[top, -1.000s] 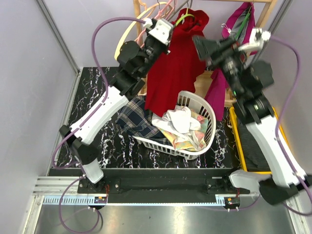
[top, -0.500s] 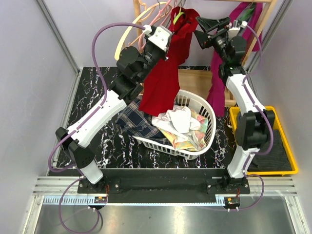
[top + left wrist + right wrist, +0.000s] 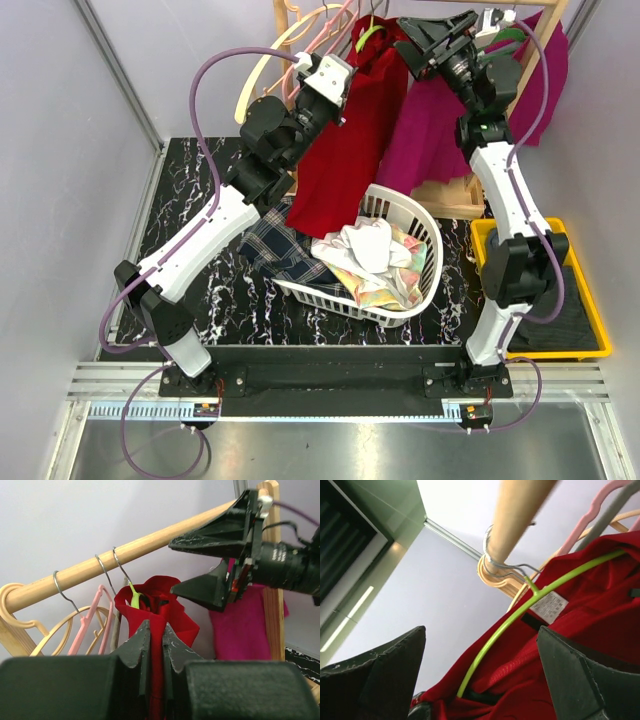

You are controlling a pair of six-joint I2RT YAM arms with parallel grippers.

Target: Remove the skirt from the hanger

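Top external view: the left gripper (image 3: 343, 97) is raised to the clothes rail and pinches the left edge of the red skirt (image 3: 350, 160), just below its top. In the left wrist view its jaws stand narrow, with a fold of the red cloth clamped between them. The skirt hangs on a green hanger (image 3: 368, 34) hooked over the wooden rail (image 3: 150, 545), and its hem reaches down in front of the back rim of the white laundry basket (image 3: 432, 232). Just right of the skirt's top is the right gripper (image 3: 412, 45), jaws spread wide and holding nothing. Its wrist camera shows the green hanger and the skirt's waist between the two fingers. Whether they touch the cloth cannot be told.
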